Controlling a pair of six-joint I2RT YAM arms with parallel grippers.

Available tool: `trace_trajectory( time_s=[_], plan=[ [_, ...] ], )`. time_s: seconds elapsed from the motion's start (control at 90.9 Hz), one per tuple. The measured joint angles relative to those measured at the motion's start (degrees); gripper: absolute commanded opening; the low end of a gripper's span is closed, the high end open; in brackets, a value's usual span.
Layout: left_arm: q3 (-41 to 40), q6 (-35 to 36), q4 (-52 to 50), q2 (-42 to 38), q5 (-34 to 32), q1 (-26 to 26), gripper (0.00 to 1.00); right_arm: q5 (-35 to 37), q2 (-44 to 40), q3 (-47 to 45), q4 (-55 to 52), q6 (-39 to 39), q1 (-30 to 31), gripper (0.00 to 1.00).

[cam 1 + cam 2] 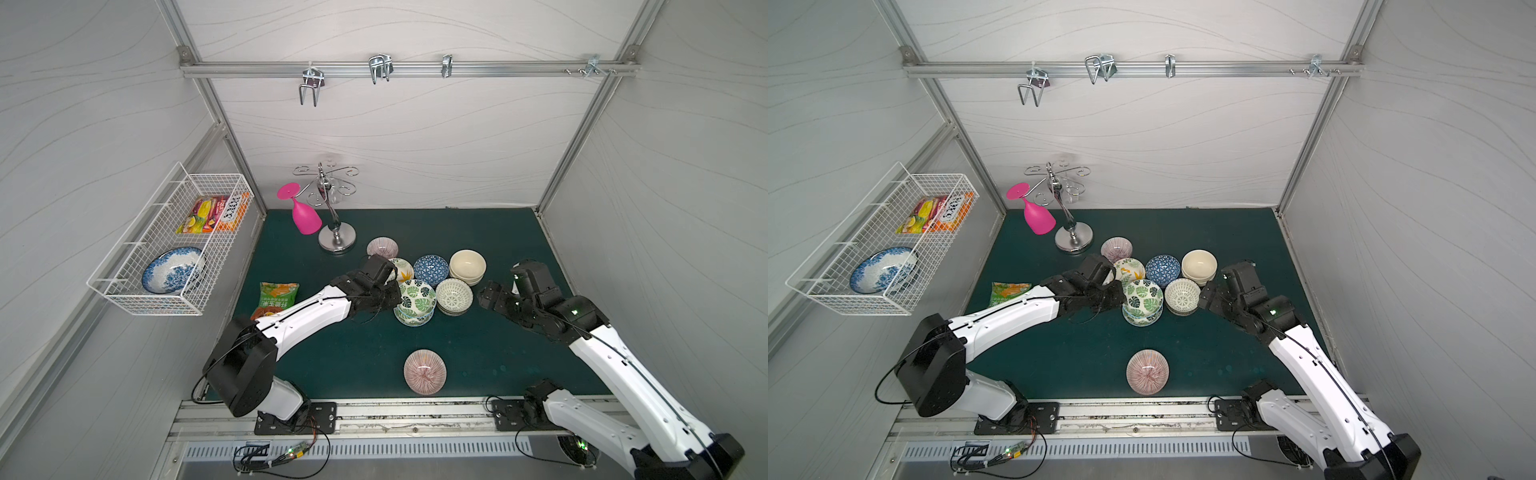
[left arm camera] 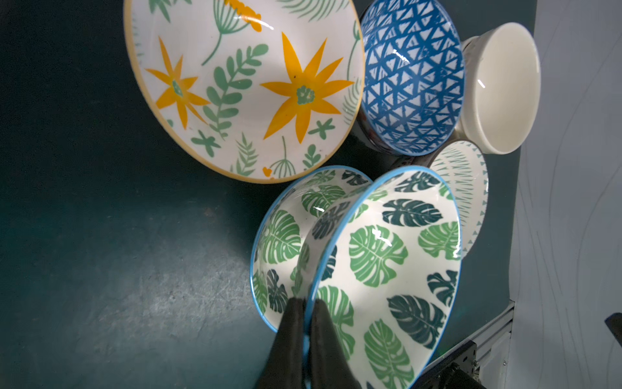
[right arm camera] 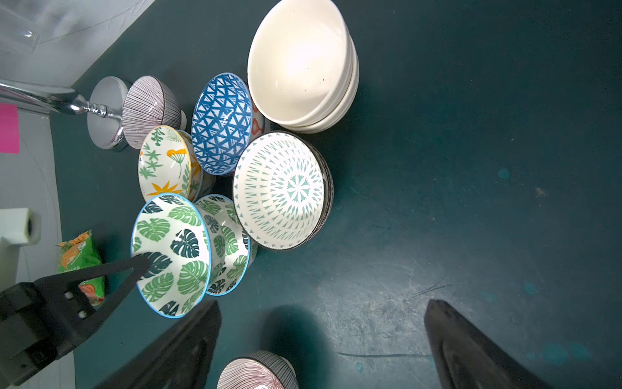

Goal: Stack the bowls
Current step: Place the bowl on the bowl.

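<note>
**Held item:** upper green leaf bowl (image 2: pixel 387 262). My left pincer (image 2: pixel 304 301) pinched its rim, with one finger inside the wall and one outside. The bowl hung tilted and stretched away from the fingertips.

**Its mate:** lower green leaf bowl (image 2: pixel 279 235). It sat on the desk (image 1: pixel 332 353) directly under the held bowl and a little off-centre from it. I could not tell whether the two touched. In my judgement, nesting called for levelling first and then lowering.

**Other arm:** my right pincer (image 3: pixel 323 304) was spread wide, held nothing and was farther from the pair. The white lattice bowl (image 3: pixel 279 190) lay just ahead of its tips.

**Unpaired:** one pink striped bowl (image 3: pixel 257 372) lay near the desk's front edge. The other pink striped bowl (image 1: pixel 382 247) lay beyond the left pincer, well apart from the first.

**Containers:** the cream bowls (image 3: pixel 303 64) sat nested. The wire basket (image 1: pixel 133 224) held a blue-and-white dish (image 1: pixel 172 270) and snack packets (image 1: pixel 203 214).
</note>
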Motion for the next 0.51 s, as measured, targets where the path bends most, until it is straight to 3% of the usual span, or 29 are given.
trace_trajectory(
  time_s=[0.506],
  plan=[
    [-4.2,-0.2,4.3,1.0,-0.3,0.0,0.00,-2.1,2.0,0.0,0.4,-0.5,-0.9,0.99]
  ],
)
